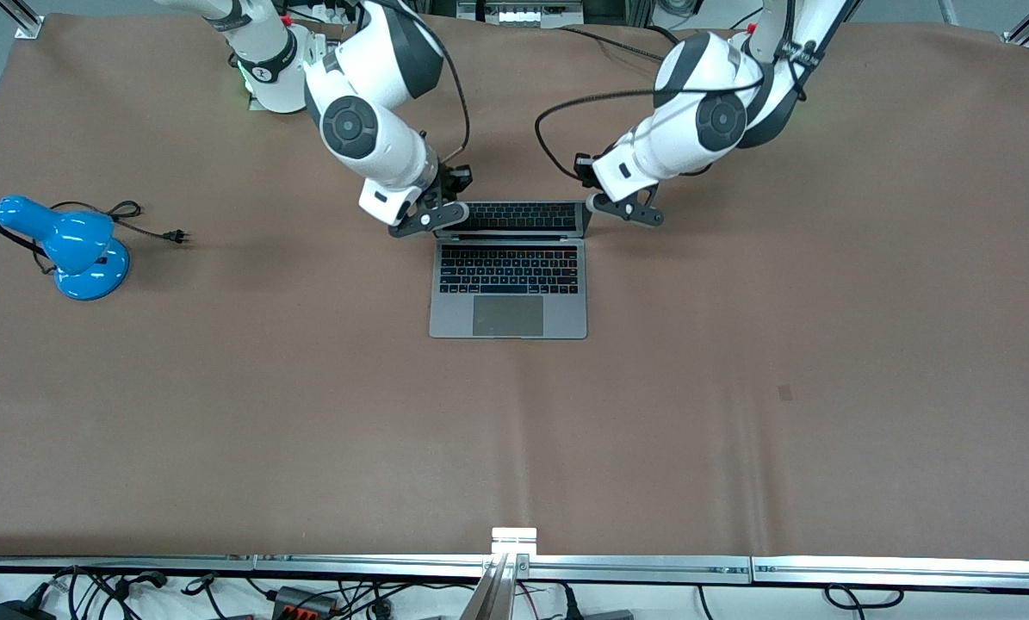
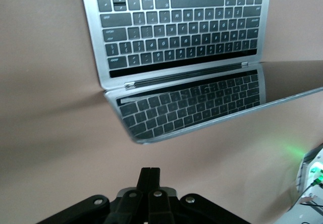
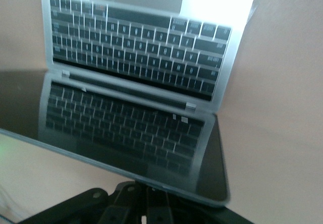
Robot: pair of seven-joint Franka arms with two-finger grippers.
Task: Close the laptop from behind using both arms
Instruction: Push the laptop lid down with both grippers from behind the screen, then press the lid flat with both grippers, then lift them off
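The silver-grey laptop [image 1: 509, 293] lies open mid-table, keyboard toward the front camera, its lid [image 1: 518, 217] leaning back toward the arms. My right gripper [image 1: 435, 217] is shut at the lid's top corner toward the right arm's end. In the right wrist view the lid's top edge [image 3: 126, 176] lies across the gripper [image 3: 150, 199] and hides its fingertips. My left gripper [image 1: 624, 210] is shut beside the lid's corner toward the left arm's end. In the left wrist view its fingers [image 2: 150, 176] stand a little apart from the lid's edge [image 2: 151, 139].
A blue desk lamp [image 1: 75, 250] with a black cord and plug [image 1: 178, 234] sits toward the right arm's end of the table. The brown table cover [image 1: 514, 430] stretches to a metal rail [image 1: 514, 564] at the edge nearest the front camera.
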